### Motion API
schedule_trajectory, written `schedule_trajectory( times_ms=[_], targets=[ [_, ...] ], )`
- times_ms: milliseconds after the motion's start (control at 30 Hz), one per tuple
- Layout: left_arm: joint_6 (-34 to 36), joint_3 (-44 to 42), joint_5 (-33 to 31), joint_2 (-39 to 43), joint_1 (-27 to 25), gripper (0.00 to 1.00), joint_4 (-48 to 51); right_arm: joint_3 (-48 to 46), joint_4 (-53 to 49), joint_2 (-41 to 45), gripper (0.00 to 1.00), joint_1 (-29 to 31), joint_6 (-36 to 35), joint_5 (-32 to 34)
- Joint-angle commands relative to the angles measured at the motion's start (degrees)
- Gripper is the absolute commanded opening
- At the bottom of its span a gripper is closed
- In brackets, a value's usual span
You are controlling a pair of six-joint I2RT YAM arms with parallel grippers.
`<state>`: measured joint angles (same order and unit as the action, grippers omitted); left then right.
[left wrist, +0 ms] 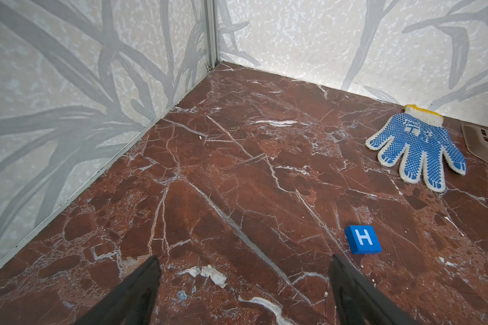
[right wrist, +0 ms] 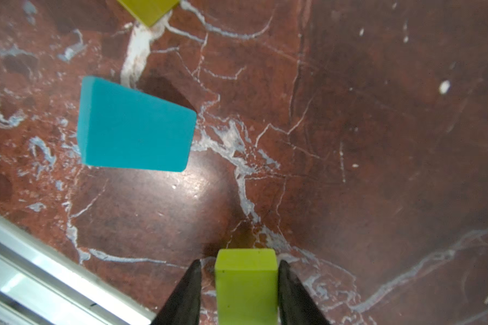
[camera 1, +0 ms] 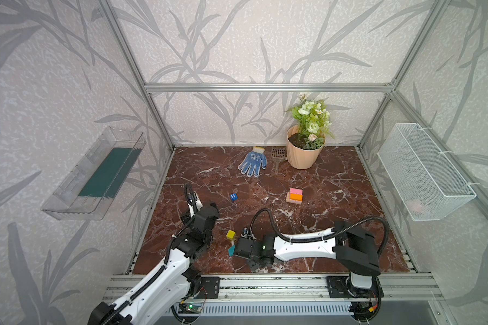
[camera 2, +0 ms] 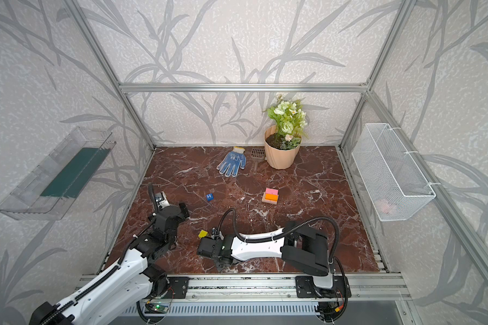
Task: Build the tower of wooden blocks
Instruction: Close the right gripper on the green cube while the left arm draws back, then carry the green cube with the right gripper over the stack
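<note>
The wood block tower stands right of the floor's middle: a tan base, orange over it and pink topmost. A blue "H" cube lies alone left of it. Near the front, a yellow cube and a teal slant-topped piece sit beside my right gripper. Its jaws straddle a lime block; one finger touches it and a narrow gap shows at the other. My left gripper hovers open and empty, just short of the "H" cube.
A blue dotted glove, a tan scoop and a peach flowerpot stand along the back wall. A wire basket hangs on the right wall, a clear tray on the left. The aluminium front rail runs close to the right gripper.
</note>
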<state>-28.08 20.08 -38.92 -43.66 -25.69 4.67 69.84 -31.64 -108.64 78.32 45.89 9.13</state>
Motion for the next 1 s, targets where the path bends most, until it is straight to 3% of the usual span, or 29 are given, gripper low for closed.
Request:
schedule_trajectory(
  times_ms=[0, 233, 500, 700, 833, 967],
  targets=[
    [-0.98, -0.46, -0.60, 0.68, 0.38, 0.93, -0.18, 0.65, -1.30, -0.96, 0.39, 0.45, 1.00, 1.07],
    [-0.92, -0.36, -0.36, 0.64, 0.38, 0.93, -0.19, 0.77, -3.86, -0.65, 0.30, 0.43, 2.71, 2.82],
    [-0.33, -0.65, 0.77, 1.21, 0.38, 0.93, -0.64, 0.62, -8.23, 7.52, 0.23, -1.76, 3.68, 11.64],
    [1.18, -1.21, 3.34, 1.56, 0.29, 0.93, -2.12, -4.29, -7.31, 18.99, 0.14, -10.18, 4.44, 15.18],
    [1.34, -1.38, 3.78, 1.74, 0.29, 0.93, -2.37, -8.96, -5.22, 26.26, 0.13, -16.45, 4.38, 19.02],
    [1.45, -1.36, 3.92, 1.75, 0.29, 0.93, -2.56, -11.54, -3.77, 30.59, 0.15, -24.89, 3.45, 18.13]
  ],
)
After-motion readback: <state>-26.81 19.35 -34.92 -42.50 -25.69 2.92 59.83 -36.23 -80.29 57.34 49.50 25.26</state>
